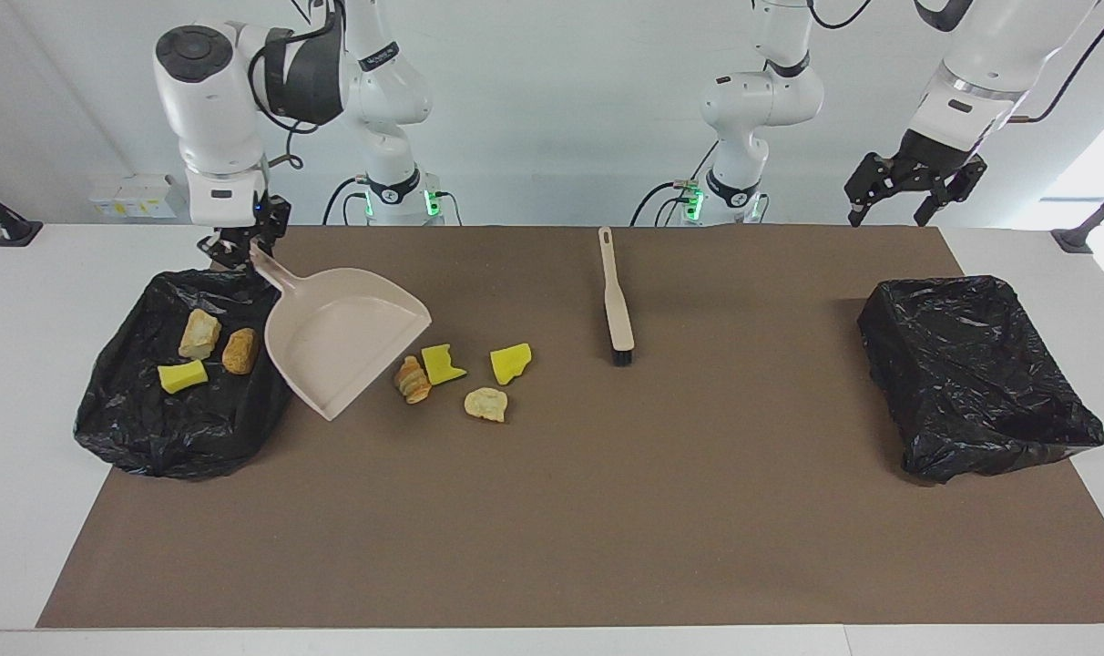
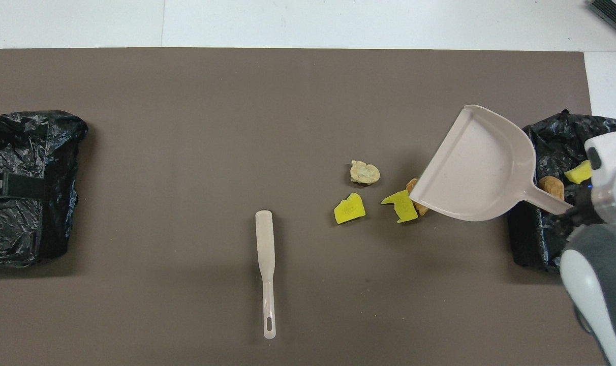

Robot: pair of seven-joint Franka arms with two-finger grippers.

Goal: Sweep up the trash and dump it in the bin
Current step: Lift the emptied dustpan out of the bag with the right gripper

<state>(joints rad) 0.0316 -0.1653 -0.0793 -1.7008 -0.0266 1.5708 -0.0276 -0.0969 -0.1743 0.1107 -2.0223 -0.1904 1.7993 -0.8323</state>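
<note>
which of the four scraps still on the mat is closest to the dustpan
The tan-orange ridged bread-like lump, lying right at the beige plastic dustpan's front lip; the two yellow sponge chunks and the pale lump sit farther toward the brush.

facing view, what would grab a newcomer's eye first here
The beige dustpan, held by its handle in the right gripper, beside the black bin at the right arm's end. Three scraps lie in that bin; four more sit mid-table near the pan's mouth.

Robotics lab | two white Franka arms [image 1: 383,100] mounted at a white desk [image 1: 24,301] | brown mat [image 1: 552,510], bare walls
</note>
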